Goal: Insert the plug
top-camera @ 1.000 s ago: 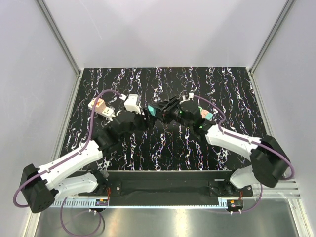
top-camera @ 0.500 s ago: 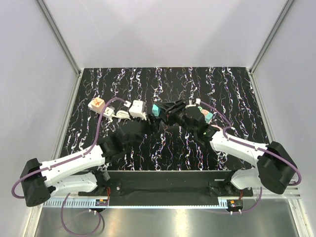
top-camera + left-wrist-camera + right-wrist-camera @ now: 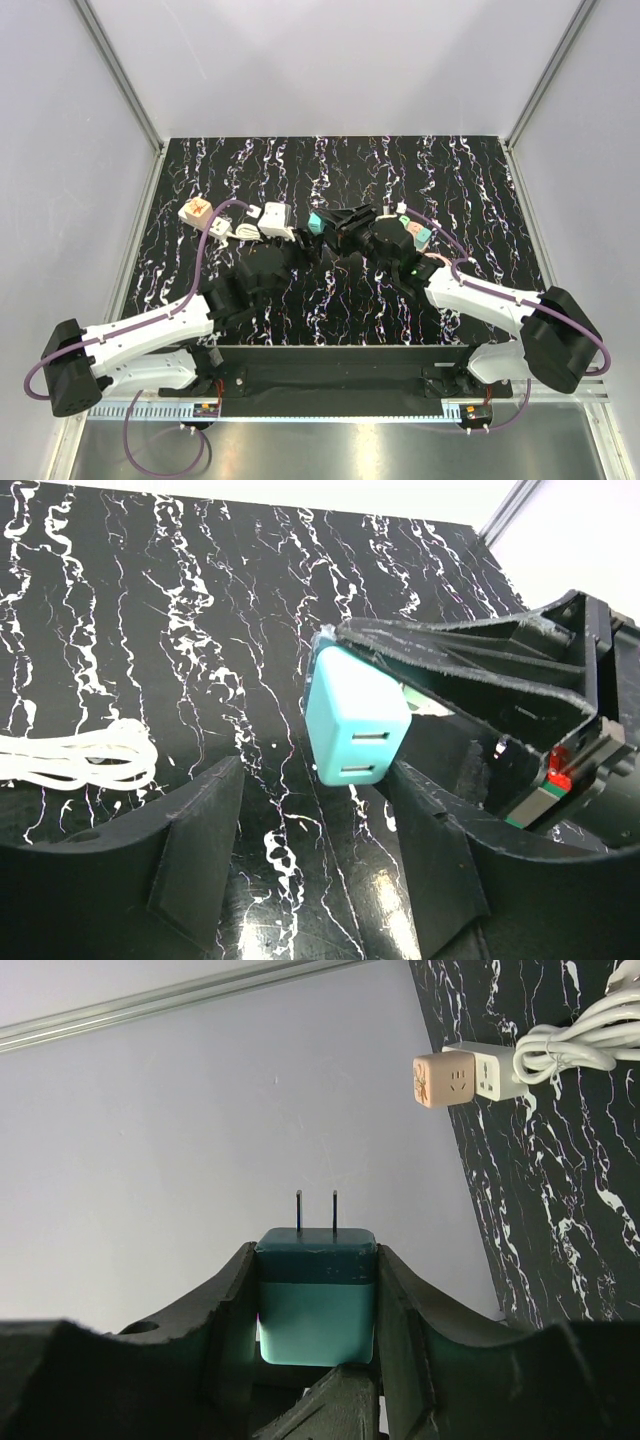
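A teal cube plug (image 3: 316,1310) with two metal prongs sits clamped in my right gripper (image 3: 316,1260), prongs pointing away from the wrist. In the top view the plug (image 3: 318,222) is at the table's middle, held by the right gripper (image 3: 335,222). The socket, a white cube with a peach face (image 3: 195,211), lies at the far left; in the right wrist view the socket (image 3: 455,1078) is up and to the right of the prongs, well apart. My left gripper (image 3: 312,810) is open and empty just below the plug (image 3: 355,720), its fingers (image 3: 195,850) spread either side.
A coiled white cable (image 3: 240,230) lies beside the socket, and also shows in the left wrist view (image 3: 85,765) and the right wrist view (image 3: 570,1035). Grey walls enclose the black marbled table (image 3: 470,180) on three sides.
My left arm has turned its wrist slightly in place, keeping its open gripper close under the plug. My right gripper, still holding the plug, has shifted slightly right.
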Motion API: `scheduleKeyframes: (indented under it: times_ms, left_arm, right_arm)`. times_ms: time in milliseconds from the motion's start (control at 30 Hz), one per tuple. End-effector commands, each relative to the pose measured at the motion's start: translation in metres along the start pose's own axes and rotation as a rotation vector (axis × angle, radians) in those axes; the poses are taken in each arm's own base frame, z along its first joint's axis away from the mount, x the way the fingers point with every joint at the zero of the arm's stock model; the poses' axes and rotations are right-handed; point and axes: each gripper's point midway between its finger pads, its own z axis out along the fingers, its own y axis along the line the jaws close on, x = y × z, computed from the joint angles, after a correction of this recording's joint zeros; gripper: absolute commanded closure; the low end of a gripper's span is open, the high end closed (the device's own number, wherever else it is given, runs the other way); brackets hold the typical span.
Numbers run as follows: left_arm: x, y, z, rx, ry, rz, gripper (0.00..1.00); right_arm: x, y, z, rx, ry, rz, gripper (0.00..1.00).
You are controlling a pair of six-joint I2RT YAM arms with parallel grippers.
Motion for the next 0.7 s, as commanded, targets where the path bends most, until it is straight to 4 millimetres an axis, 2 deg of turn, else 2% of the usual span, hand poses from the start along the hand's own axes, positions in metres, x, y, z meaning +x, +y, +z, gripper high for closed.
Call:
scheduleKeyframes:
  times_ms: [0,300,433,567,667]
  left_arm:
    - [-0.033,-0.009,0.002,-0.003,-0.101,-0.073,0.37]
    - [-0.038,-0.016,0.006,0.005,-0.098,-0.056,0.39]
    - [-0.037,-0.013,0.009,-0.029,-0.088,-0.049,0.49]
    - [-0.038,-0.012,0.009,-0.031,-0.093,-0.059,0.74]
    - [-0.039,-0.016,0.008,-0.012,-0.087,-0.056,0.99]
  right_arm:
    - [0.008,0.024,-0.007,-0.08,0.009,0.022,1.0]
    - [0.018,0.022,-0.006,-0.078,0.03,0.023,1.0]
    - [0.023,0.024,-0.007,-0.083,0.044,0.019,1.0]
    - [0.025,0.021,-0.007,-0.078,0.047,0.008,1.0]
    - [0.027,0.017,-0.006,-0.073,0.05,-0.004,1.0]
